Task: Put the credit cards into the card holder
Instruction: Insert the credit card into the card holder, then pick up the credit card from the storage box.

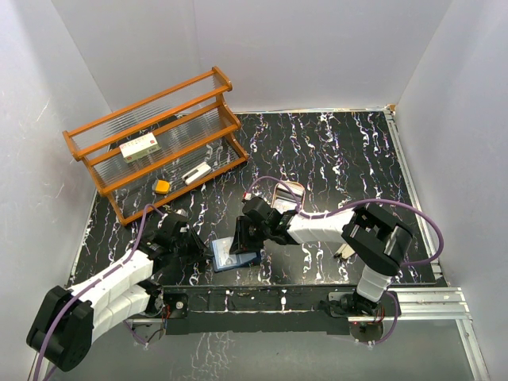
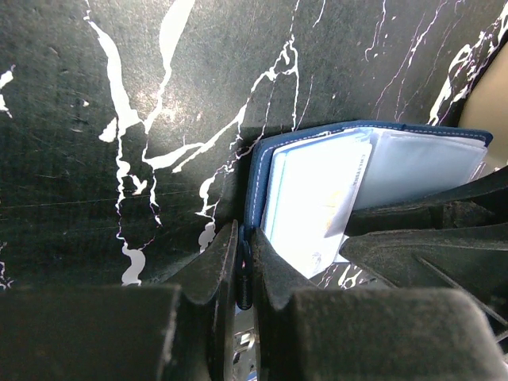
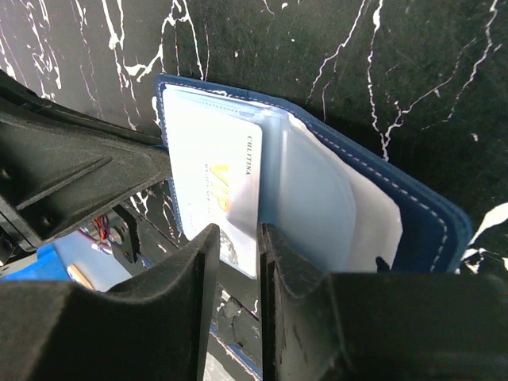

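**A:** Starting at your far left, the wooden rack has a white box on it. On its lower shelf sit a small orange piece and a pale flat piece. They might be more cards, but they're too small to call from overhead.

**B:** Moving in, your left gripper is low on the table. Its jaws are almost together, pinching the edge of the card holder's navy cover. That's your anchor.

**A:** And the card holder lies open between your two grippers, light blue inside facing up, clear sleeves showing.

**B:** Now your right gripper is at a narrow gap, astride the trailing edge of a pale card with gold lettering. Most of that card lies over one half of the holder. It looks to be going into a sleeve, but I can't tell how deep.

**A:** It isn't seated, I'd say, because the near end still shows by the holder's fold.

**B:** So you're mid-insertion on this card. I can't make out any other card already in a pocket.

**A:** What's left, by my reckoning, is to push it home, then fetch whatever cards remain.

**B:** Further right there's a tan tray just behind your right arm, mostly hidden, so I can't read its contents.
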Controlling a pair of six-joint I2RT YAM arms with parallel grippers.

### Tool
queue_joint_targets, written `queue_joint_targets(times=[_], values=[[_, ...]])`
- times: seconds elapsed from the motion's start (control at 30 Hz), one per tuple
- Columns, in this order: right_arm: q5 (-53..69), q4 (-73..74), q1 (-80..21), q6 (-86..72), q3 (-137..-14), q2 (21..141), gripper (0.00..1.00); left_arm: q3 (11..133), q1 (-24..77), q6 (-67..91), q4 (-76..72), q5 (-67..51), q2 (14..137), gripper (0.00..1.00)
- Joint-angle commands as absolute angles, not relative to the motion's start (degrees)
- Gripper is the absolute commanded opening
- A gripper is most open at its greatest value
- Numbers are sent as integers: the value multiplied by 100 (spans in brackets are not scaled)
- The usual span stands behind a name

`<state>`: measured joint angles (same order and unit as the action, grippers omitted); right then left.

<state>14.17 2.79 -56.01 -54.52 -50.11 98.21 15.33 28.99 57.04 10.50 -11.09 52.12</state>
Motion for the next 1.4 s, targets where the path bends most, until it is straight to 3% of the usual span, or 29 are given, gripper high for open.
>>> queue_joint_targets(times=[0.0,0.37,0.63,1.1,1.37], values=[[1574,-95,-5651,-5491,-5167,9826,22,1739,2891,5648,1057,-1081,5288,0],[1069,1572,-5557,-3629,-5981,9419,38,2036,2888,5170,1456,-866,5255,0],[-8,3157,-5289,-2102,-7113,9275,46,2116,2887,4890,1327,-1088,5235,0],[-1627,4067,-3727,-558,-7960,9482,48,1993,2891,4795,1141,-1337,5132,0],[-1775,4097,-3425,242,-8297,9811,51,1899,2891,4740,1068,-1443,5133,0]])
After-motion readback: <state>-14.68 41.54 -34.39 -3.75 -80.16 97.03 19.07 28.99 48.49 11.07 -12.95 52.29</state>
